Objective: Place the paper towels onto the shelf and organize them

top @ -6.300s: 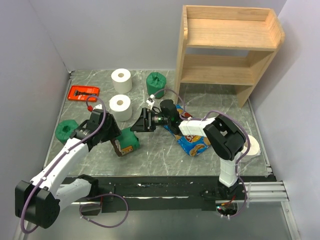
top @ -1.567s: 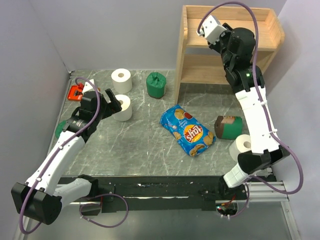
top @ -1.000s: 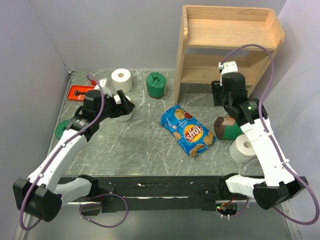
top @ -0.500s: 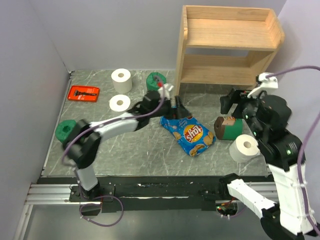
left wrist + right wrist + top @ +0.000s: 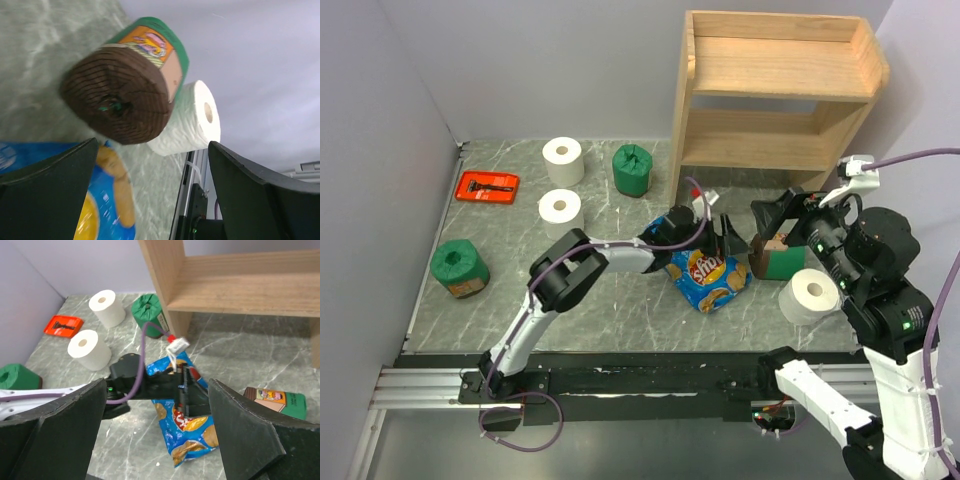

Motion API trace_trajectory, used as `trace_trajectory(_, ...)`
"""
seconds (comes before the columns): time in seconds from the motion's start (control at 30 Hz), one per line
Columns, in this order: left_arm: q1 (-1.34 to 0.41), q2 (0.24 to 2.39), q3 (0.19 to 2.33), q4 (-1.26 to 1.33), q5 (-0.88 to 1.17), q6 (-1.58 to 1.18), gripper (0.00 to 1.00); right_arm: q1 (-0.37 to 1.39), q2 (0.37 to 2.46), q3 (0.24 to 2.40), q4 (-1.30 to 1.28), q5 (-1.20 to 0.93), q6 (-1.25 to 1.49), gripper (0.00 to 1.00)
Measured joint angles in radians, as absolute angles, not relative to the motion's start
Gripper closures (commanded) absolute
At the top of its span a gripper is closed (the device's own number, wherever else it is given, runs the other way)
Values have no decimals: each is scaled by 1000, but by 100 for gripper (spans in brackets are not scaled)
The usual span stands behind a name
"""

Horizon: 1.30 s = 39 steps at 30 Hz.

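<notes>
Left pincer [image 5: 728, 235] is spread wide over the chip bag [image 5: 705, 278] and pinches nothing. Its mouth faces a green roll [image 5: 778, 257] that lies on its side, brown base toward it, untouched. Right pincer [image 5: 775, 212] hangs near that roll, also spread and empty. A white roll [image 5: 810, 296] stands just beside the fallen one. Two more white rolls [image 5: 563, 160] [image 5: 560, 208] and an upright green roll [image 5: 632, 170] stand at the back left, and another green roll [image 5: 458, 268] stands near the left edge. All six sit on the table [image 5: 620, 310], most of them left of the wooden shelf [image 5: 775, 90]. The left arm [image 5: 610, 258] stretches across the middle, and the bag lies beside the fallen roll. A red tool [image 5: 487, 186] lies in the back-left corner.
</notes>
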<state>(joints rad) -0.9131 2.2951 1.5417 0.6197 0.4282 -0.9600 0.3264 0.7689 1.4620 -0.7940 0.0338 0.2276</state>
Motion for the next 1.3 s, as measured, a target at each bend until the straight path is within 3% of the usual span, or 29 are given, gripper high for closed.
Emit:
trace_trajectory(0.63, -982, 2498, 1739, 701, 375, -981, 3, 326, 709, 1438, -793, 10, 223, 11)
trace_trajectory(0.93, -987, 2561, 1819, 722, 360, -986, 9, 326, 695, 1430, -791, -8, 220, 11)
trace_trajectory(1.07, -989, 2569, 1844, 727, 356, -988, 16, 326, 693, 1414, -780, -15, 219, 11)
trace_trajectory(1.3, -992, 2601, 1903, 733, 342, -990, 17, 326, 693, 1398, -770, -20, 219, 10)
